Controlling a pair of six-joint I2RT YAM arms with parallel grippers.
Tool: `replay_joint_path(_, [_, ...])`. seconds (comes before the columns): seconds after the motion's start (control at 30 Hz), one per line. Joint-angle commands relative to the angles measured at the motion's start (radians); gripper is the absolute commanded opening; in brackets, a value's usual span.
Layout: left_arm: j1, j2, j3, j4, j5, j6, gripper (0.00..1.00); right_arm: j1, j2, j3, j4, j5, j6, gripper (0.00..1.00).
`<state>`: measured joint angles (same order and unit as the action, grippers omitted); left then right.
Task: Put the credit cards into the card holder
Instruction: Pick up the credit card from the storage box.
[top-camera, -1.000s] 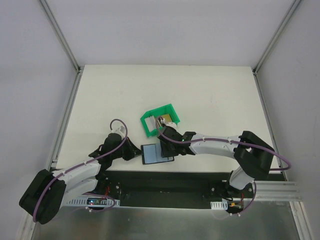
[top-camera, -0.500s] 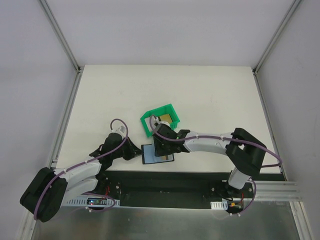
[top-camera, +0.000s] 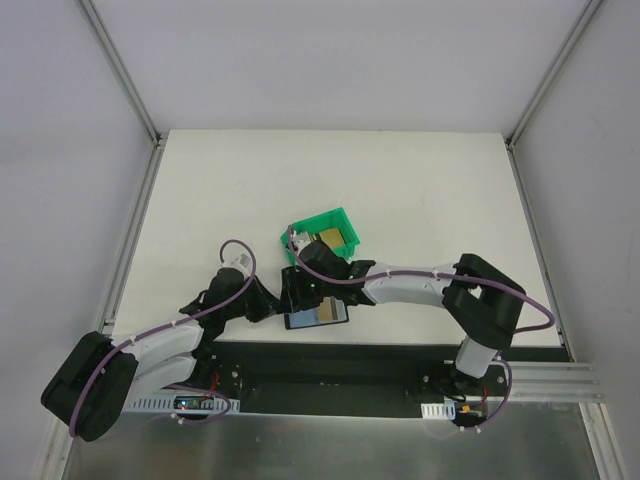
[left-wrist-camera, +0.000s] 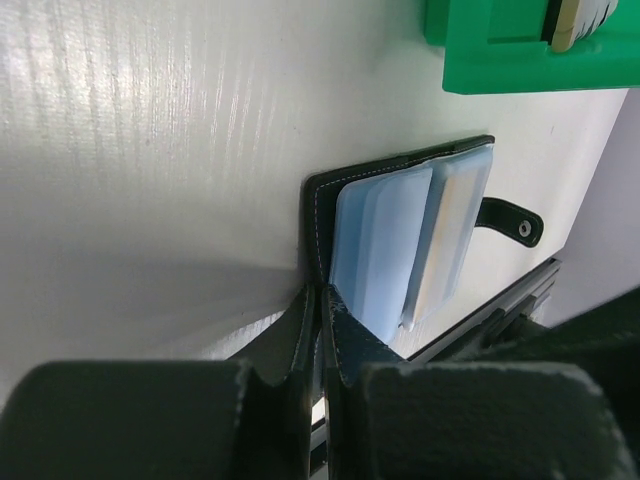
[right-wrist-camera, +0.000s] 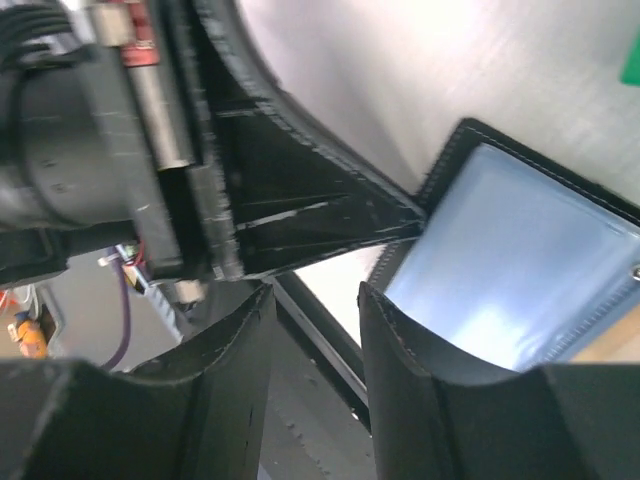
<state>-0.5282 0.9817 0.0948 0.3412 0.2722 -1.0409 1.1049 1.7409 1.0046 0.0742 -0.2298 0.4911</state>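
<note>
Nearest us, by the middle of the bench's (top-camera: 400, 180) near edge, the card holder (left-wrist-camera: 390, 240) lies open with its bluish-grey sleeves facing up and its little tab pointing away from the left arm. Our left gripper (left-wrist-camera: 320, 300) is pinched tight on the holder's cover at the side toward the left edge, pinning it flat. Our right gripper (right-wrist-camera: 315, 292) hovers low over that same side. Its fingers are parted only a little and we see nothing between them, so we judge it empty. From above, a tan patch (top-camera: 322, 316) shows on the open holder. It may be one card resting on or in a sleeve, though we cannot tell whether it is properly slotted. Farther in, toward the middle of the bench, the green bin (left-wrist-camera: 500, 70) stands just beyond the holder. The remaining credit cards (top-camera: 332, 237) are stacked inside it, gold on top. We judge the task to be in its early or middle part: at most one card has reached the holder, and the others must be fetched from the bin and slid in.
</note>
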Motion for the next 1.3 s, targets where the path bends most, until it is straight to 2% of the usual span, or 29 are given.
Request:
replay_joint_path(0.0, [0.008, 0.008, -0.018, 0.010, -0.031, -0.015, 0.00, 0.006, -0.119, -0.035, 0.136, -0.043, -0.043, 0.42])
replay_joint_path(0.13, [0.010, 0.005, -0.020, 0.001, -0.036, -0.016, 0.00, 0.001, -0.231, -0.098, 0.107, 0.085, -0.066, 0.44])
replay_joint_path(0.27, [0.010, -0.006, -0.018, -0.004, -0.037, -0.010, 0.00, -0.034, -0.302, -0.110, -0.025, 0.220, -0.083, 0.45])
replay_joint_path(0.47, [0.008, -0.031, -0.014, -0.016, -0.047, -0.008, 0.00, -0.123, -0.350, -0.074, -0.120, 0.224, -0.129, 0.52])
replay_joint_path(0.53, [0.010, -0.034, -0.013, -0.019, -0.051, -0.010, 0.00, -0.151, -0.340, -0.025, -0.168, 0.271, -0.150, 0.56])
replay_joint_path(0.67, [0.010, -0.034, -0.012, -0.022, -0.057, -0.013, 0.00, -0.215, -0.267, 0.083, -0.247, 0.257, -0.190, 0.58])
replay_joint_path(0.83, [0.010, -0.029, -0.009, -0.024, -0.067, -0.016, 0.00, -0.281, -0.146, 0.227, -0.313, 0.169, -0.247, 0.61])
replay_joint_path(0.97, [0.010, -0.021, -0.004, -0.025, -0.074, -0.011, 0.00, -0.315, -0.044, 0.321, -0.344, 0.150, -0.264, 0.66])
replay_joint_path(1.27, [0.023, 0.006, 0.019, -0.034, -0.080, -0.004, 0.00, -0.355, 0.138, 0.454, -0.355, 0.040, -0.293, 0.69])
